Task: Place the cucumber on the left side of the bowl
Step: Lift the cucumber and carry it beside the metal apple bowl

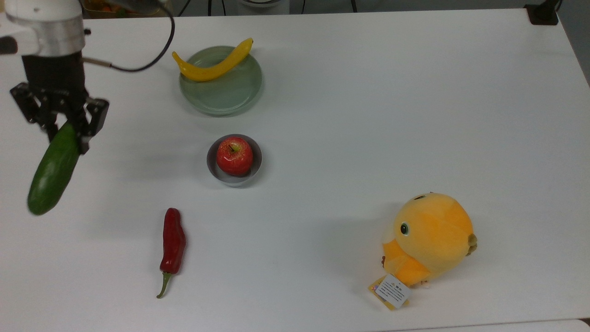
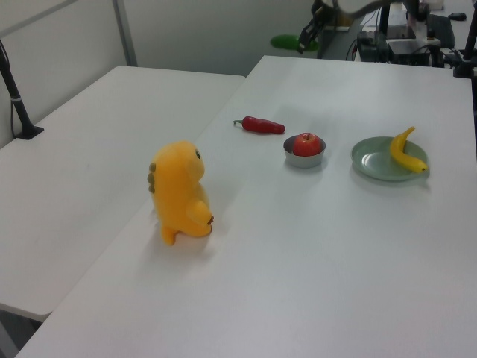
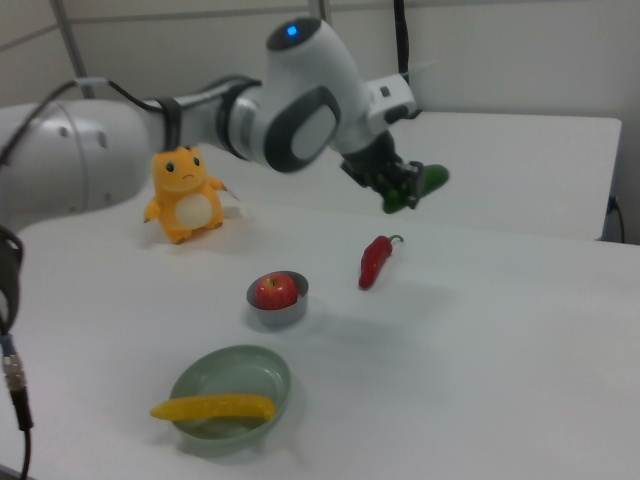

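**Holding cucumber in the air, off to the side of the bowl**

Gripper (image 1: 62,127) is clenched on the upper end of the cucumber (image 1: 51,170), fingers (image 1: 85,133) pinching either side of it. The cucumber hangs tilted below the fingers, its free end pointing to the top view's lower left. In the right view the gripper (image 3: 400,190) carries the cucumber (image 3: 415,185) clear above the counter (image 1: 368,115), nothing under it touching. The left view puts the cucumber (image 2: 292,42) at the far end of the counter (image 2: 298,261), raised, with the gripper (image 2: 307,36) just to the left view's right of it.

Going outward from the fingers:
- Red chili (image 1: 173,244): lying flat on the counter, below and to the top view's right of the cucumber's free end, well apart from it.
- Bowl (image 1: 214,168): grey, on the counter to the top view's right of the fingers, well apart. Red apple (image 1: 235,156) sits inside it.
- Green plate (image 1: 226,94): above the bowl in the top view, near but not touching. Banana (image 1: 214,64) lies across its upper rim.
- Orange plush toy (image 1: 428,240): farthest from the fingers, at the top view's lower right, white tag at its base.
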